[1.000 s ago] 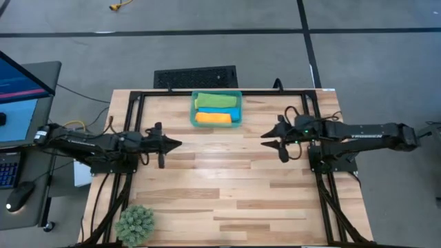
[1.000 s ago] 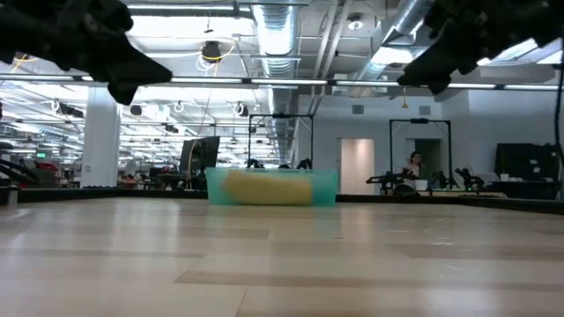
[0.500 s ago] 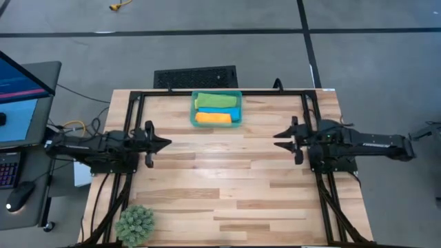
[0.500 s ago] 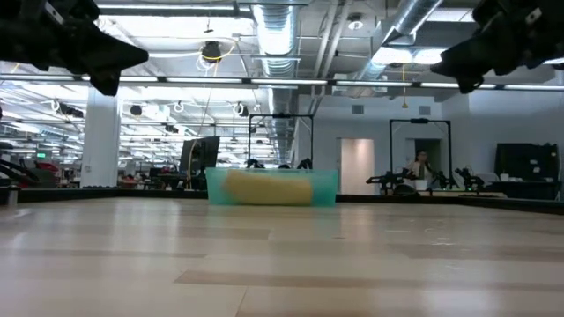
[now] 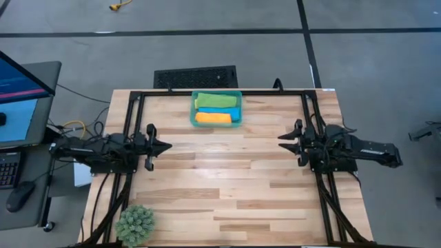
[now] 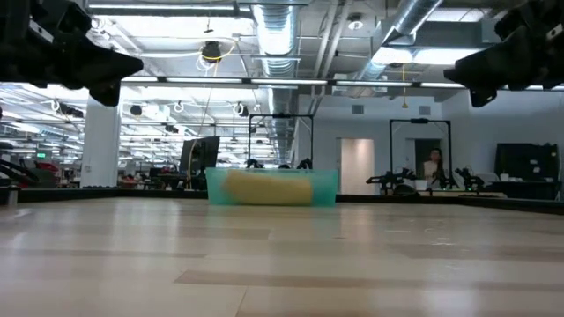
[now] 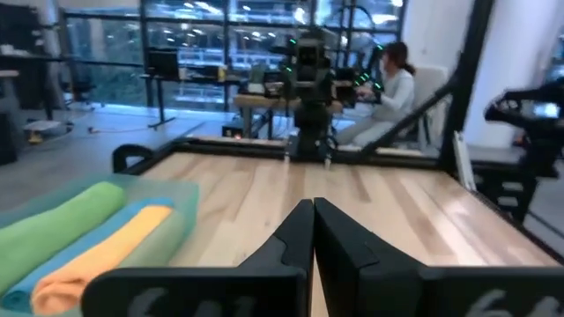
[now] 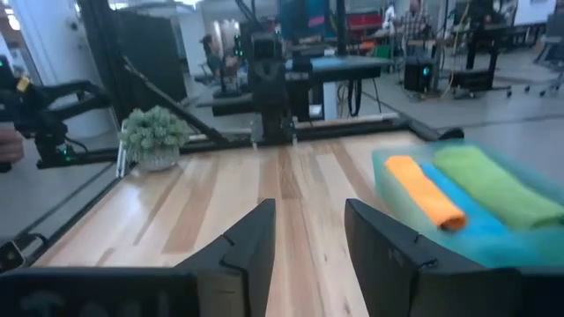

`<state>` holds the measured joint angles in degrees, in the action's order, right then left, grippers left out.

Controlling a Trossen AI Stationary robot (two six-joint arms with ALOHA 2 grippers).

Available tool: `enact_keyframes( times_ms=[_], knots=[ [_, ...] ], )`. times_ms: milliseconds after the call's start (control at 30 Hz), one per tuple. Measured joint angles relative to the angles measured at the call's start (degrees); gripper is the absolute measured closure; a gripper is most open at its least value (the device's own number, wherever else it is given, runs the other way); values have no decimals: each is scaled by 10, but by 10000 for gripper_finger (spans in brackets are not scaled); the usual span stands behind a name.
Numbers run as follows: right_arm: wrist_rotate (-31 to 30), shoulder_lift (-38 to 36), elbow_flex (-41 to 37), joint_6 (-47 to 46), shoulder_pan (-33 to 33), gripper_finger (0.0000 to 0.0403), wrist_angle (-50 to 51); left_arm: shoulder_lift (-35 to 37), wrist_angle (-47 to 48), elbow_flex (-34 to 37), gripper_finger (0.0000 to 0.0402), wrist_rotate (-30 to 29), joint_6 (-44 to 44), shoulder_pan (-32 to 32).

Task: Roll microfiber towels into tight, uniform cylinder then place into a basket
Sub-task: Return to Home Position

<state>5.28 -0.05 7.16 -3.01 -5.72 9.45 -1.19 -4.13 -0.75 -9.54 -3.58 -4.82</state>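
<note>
**Arms level at the desk's sides, towels in the basket**

High view: the left arm lies level over the desk's (image 5: 227, 186) left edge, the left end effector (image 5: 167, 146) pointing inward. The right end effector (image 5: 281, 141) mirrors it at the right edge. Between them, at the far edge, the basket (image 5: 192, 110) holds a rolled green towel (image 5: 215, 101), blue towel (image 5: 235, 113) and orange towel (image 5: 213, 118).

Low view: both arms hang in the upper corners, well above the wood.

Left wrist view: fingers (image 7: 291, 242) clenched together, empty.

Right wrist view: fingers (image 8: 251, 238) spread apart, released.
</note>
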Motion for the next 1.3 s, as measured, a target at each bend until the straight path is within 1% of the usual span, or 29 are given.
enact_keyframes(
  times_ms=[67,233,333,467,633,700,1300],
  knots=[
    [0,2,-5,-3,0,244,2,4,-2,0,401,13,9,0],
    [0,2,-31,-22,0,244,-1,9,6,0,401,13,8,0],
    [0,9,-44,-30,1,244,-47,10,1,0,401,13,8,0],
    [-4,9,-63,-17,11,244,-95,10,3,0,401,8,4,0],
    [-64,10,-65,-20,11,244,-95,9,11,0,401,2,-13,0],
    [-78,9,-65,-21,11,244,-101,9,12,0,401,2,-16,0],
    [-82,12,-64,-34,11,244,-96,9,15,0,401,2,-20,0]
  ],
)
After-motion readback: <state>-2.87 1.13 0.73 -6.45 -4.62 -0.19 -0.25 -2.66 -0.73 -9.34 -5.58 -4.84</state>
